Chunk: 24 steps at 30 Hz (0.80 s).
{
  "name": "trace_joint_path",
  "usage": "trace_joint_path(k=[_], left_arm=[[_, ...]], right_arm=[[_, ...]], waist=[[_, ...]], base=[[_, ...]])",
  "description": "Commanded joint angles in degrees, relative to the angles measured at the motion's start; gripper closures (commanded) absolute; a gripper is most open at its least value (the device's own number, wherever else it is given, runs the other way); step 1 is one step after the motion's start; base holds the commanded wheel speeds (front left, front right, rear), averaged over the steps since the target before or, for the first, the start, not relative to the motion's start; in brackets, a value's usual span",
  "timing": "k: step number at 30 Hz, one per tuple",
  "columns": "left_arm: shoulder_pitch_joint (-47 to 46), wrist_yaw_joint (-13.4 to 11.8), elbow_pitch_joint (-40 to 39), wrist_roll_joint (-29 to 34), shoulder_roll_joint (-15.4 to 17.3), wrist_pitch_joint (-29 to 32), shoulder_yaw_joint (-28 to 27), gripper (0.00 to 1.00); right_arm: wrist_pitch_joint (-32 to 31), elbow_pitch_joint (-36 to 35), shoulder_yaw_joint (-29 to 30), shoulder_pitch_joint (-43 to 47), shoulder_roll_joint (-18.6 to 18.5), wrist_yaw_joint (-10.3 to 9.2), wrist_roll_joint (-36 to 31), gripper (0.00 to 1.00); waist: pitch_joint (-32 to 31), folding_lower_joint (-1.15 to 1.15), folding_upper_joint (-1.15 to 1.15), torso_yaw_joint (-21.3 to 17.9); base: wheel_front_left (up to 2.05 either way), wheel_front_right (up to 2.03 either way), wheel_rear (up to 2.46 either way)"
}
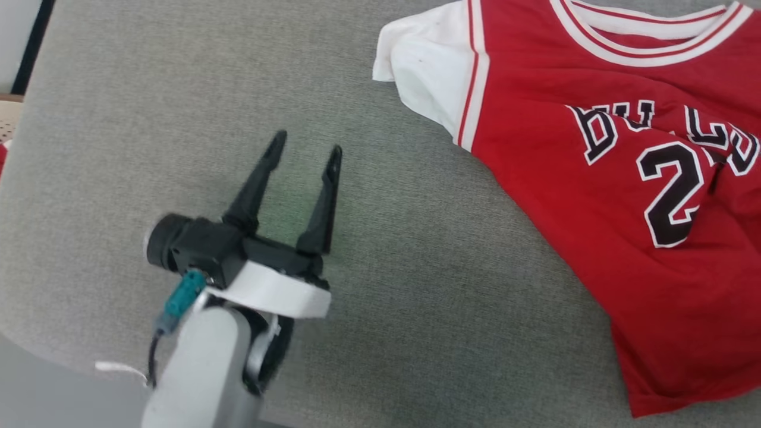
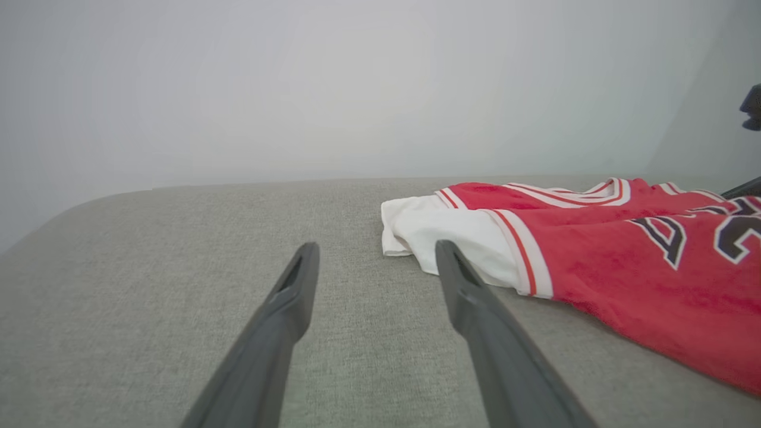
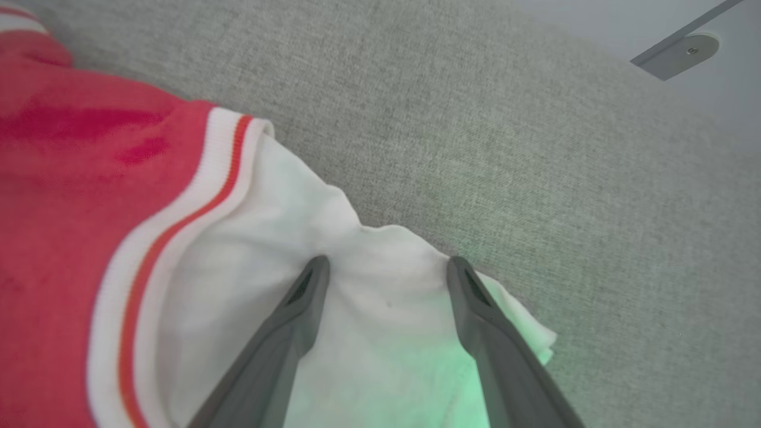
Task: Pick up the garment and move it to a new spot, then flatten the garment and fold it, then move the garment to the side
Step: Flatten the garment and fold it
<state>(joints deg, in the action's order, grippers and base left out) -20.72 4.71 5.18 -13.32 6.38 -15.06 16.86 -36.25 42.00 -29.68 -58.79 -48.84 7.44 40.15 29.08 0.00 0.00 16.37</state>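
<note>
The garment [image 1: 594,196] is a red shirt with white sleeves, striped trim and dark lettering, lying spread on the grey fabric surface [image 1: 178,89] at the right of the head view. My left gripper [image 1: 307,142] stands open over bare fabric, left of the shirt's white sleeve [image 1: 425,65], apart from it. In the left wrist view the open left gripper [image 2: 377,246] points just left of the sleeve [image 2: 452,235], with the garment [image 2: 624,267] beyond on the right. My right gripper [image 3: 389,261] is open, its fingers spread over the other white sleeve [image 3: 267,238]; whether they touch it I cannot tell.
The grey surface rounds off at its left and near edges [image 1: 35,333]. A beige perforated basket [image 1: 9,119] shows at the far left. A pale wall [image 2: 357,89] rises behind the surface. A grey metal bracket [image 3: 678,53] sits beyond the far edge.
</note>
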Motion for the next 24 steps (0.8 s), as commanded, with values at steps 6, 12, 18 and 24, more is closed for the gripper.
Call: trace_joint_path(k=[6, 12, 18, 24], left_arm=[[-11.7, 2.4, 3.9, 2.3, 5.1, -0.1, 2.7, 0.00], [-29.0, 2.8, 13.6, -9.3, 10.5, 11.8, 12.5, 0.00], [-41.6, 2.7, 20.5, -28.4, 14.3, 28.9, 22.2, 0.00], [-51.4, 2.7, 28.2, -39.4, 17.1, 41.9, 30.3, 0.00]], right_arm=[[-1.2, 0.6, -3.7, 1.3, 1.3, 0.02, 1.6, 1.00], [-0.5, -1.6, -5.6, -1.0, 2.4, 0.04, 2.6, 1.00], [0.4, -3.5, -7.3, -3.4, 3.2, 0.03, 3.1, 1.00], [0.7, -5.3, -10.1, -4.9, 3.7, -0.03, 3.4, 1.00]], waist=[[1.4, 0.00, 0.00, -1.9], [2.9, 0.00, 0.00, -4.6], [4.9, 0.00, 0.00, -7.0], [6.9, 0.00, 0.00, -9.0]], base=[[0.00, 0.00, 0.00], [0.00, 0.00, 0.00], [0.00, 0.00, 0.00], [0.00, 0.00, 0.00]])
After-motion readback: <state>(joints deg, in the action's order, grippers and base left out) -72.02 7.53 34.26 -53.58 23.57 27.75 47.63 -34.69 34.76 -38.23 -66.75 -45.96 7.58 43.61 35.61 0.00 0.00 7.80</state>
